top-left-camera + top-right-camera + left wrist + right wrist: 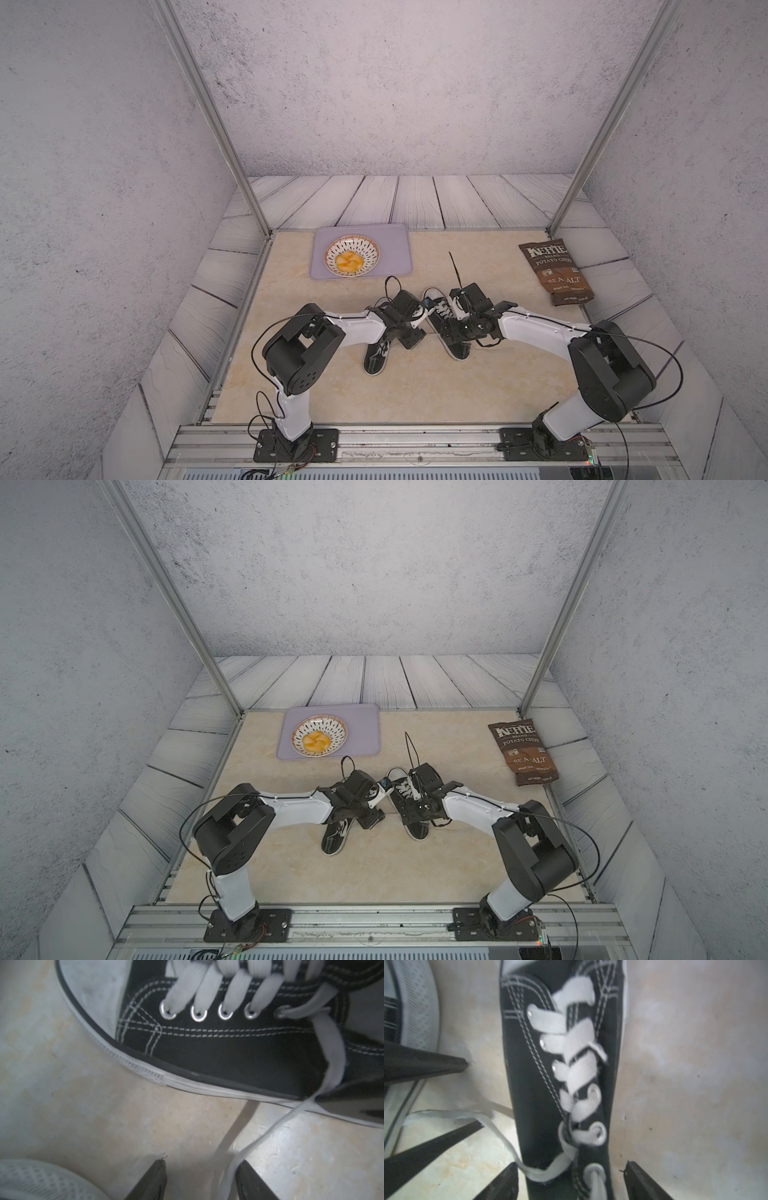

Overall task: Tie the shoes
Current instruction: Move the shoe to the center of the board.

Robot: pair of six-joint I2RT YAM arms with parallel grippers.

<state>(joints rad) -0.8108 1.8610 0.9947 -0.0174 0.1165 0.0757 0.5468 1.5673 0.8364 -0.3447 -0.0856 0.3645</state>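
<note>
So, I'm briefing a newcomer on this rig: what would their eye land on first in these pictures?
Mid-table, the black sneakers lie under both grippers. Up close, a loose white lace runs through the closing left gripper, and the open right gripper straddles one sneaker. At the far edge sit a bowl of yellow chips on a lilac mat and, to the right, a brown chip bag.

1. Of the left pincer (202, 1167) we see only two black tips; the rest runs off the edge, as does the flat white lace (332, 1049) between them.
2. In both top views its wrist covers the front half of the black canvas, white-soled sneaker (376, 360) (332, 841) beneath.
3. Under the right pincer (571, 1167), the other black canvas sneaker (533, 1084) is blurred, its toe and heel cropped.
4. Far outside that pincer, the small print on the brown foil crisp bag (555, 270) defeats us.
</note>
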